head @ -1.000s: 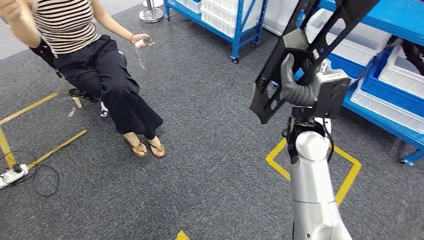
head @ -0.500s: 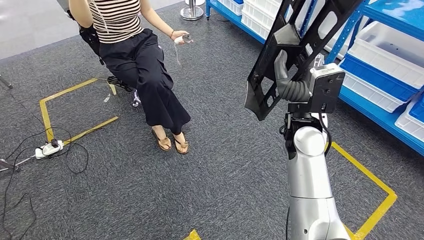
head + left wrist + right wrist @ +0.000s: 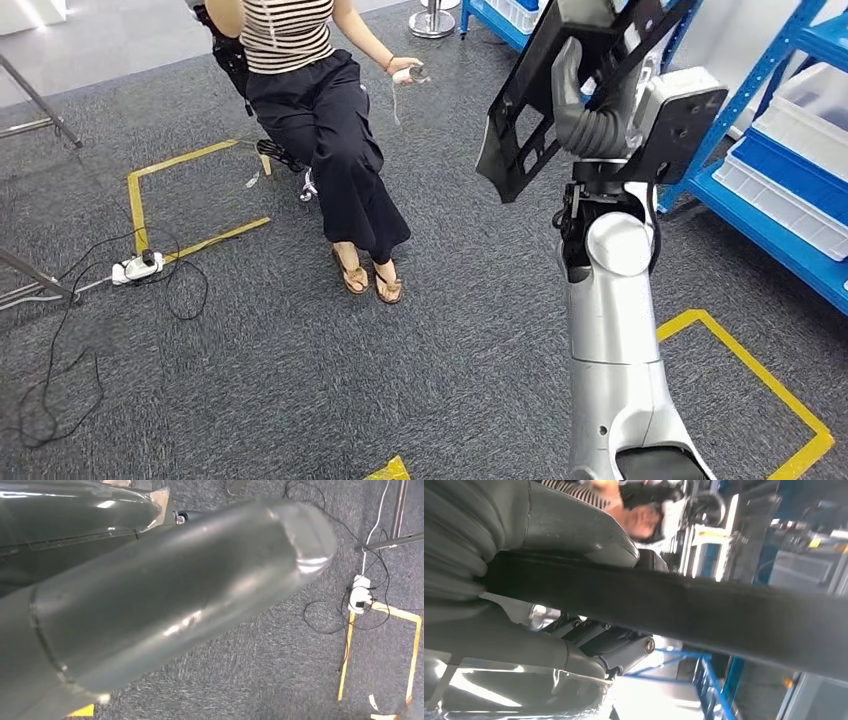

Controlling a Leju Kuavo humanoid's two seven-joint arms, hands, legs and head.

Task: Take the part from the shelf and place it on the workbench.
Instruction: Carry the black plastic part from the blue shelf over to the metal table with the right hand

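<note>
A large black flat frame part [image 3: 535,95] with cut-out openings is held up high at the top centre-right of the head view. My right hand [image 3: 592,120] grips it, grey thumb wrapped over one bar, on a raised silver arm. In the right wrist view the part [image 3: 724,617] runs as a thick dark bar across the picture with the grey thumb [image 3: 569,527] curled over it. The left wrist view looks down at grey carpet past dark body parts.
A seated person [image 3: 320,120] in a striped top and black trousers is at the upper left, holding a small device. Blue shelving [image 3: 790,150] with white and blue bins stands at right. Yellow floor tape squares [image 3: 760,380], a power strip [image 3: 135,268] and cables lie on the carpet.
The whole scene has shifted right as the camera turns left. The shelves slide toward the right edge. My right hand keeps its grip on the black part.
</note>
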